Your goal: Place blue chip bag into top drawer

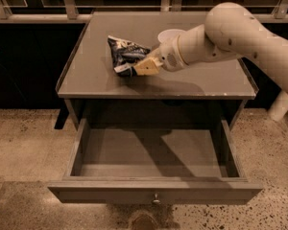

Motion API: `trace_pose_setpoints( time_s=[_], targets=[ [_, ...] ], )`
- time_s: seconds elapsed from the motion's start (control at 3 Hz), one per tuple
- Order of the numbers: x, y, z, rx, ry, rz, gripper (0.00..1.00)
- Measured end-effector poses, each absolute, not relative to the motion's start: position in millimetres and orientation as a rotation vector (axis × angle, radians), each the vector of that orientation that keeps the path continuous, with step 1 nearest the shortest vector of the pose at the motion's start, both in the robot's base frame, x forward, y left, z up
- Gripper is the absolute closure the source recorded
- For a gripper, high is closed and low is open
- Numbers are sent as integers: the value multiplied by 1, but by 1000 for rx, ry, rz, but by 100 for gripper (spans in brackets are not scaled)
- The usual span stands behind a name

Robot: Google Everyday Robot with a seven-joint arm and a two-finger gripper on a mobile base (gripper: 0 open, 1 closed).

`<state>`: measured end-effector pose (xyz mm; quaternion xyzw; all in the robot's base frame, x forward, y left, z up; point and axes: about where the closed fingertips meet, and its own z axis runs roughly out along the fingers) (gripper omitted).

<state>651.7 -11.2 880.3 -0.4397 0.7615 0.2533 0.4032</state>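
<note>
I am watching through the one camera, which is looking from in front of the cabinet and above it, tilting down from nearby onto its top and the pulled-out drawer. The gripper is pinching the chip bag above the cabinet's top.
</note>
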Motion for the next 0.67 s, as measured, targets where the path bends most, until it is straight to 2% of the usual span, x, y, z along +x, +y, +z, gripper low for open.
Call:
trace_pose_setpoints(
  time_s=[0.67],
  targets=[
    [525,-33,861,-985,2043,656,100]
  ],
)
